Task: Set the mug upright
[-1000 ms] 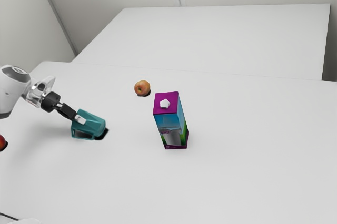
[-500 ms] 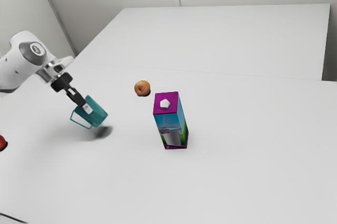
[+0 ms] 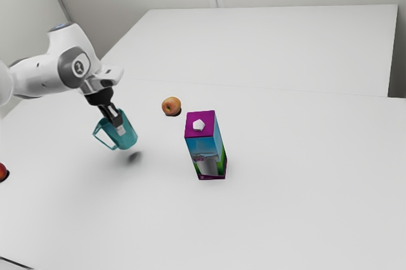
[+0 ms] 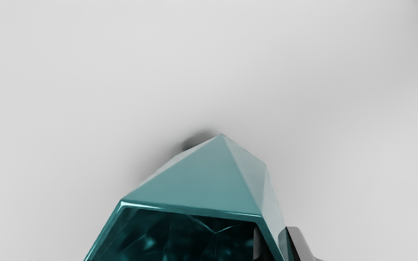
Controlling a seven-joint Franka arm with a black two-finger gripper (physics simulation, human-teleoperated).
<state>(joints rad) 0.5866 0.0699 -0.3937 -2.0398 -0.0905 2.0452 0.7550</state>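
The black two-finger gripper (image 3: 117, 122) of the white and grey robot arm (image 3: 70, 68) held the teal, glossy, faceted mug (image 3: 129, 138) above the white, smooth tabletop (image 3: 285, 213). Its jaws were closed on the mug's wall near the rim, one finger inside the mug and the other against the outside. The mug hung tilted, neither upright nor lying flat, with its mouth up toward the gripper and its base slanting down toward the exterior view's right. Its angular teal handle (image 3: 104, 143) stuck out toward the exterior view's left. A small dark shadow (image 3: 134, 156) lay on the tabletop below the mug, apart from its base. In the wrist view, the mug's dark, shiny interior and straight-edged rim faced the camera, and its paler outer facets ran to a point beyond the rim. The tall box-shaped carton, with a purple top, a white cap and blue and green sides (image 3: 206, 149), stood upright well apart from the mug, toward the exterior view's right. The round yellow and reddish apple (image 3: 171, 106) rested on the tabletop between the mug and the carton, set farther back. A rounded red object (image 3: 2, 172), partly cut off, sat at the exterior view's left edge, and a thin dark cable (image 3: 16, 263) ran near the bottom corner on that side.
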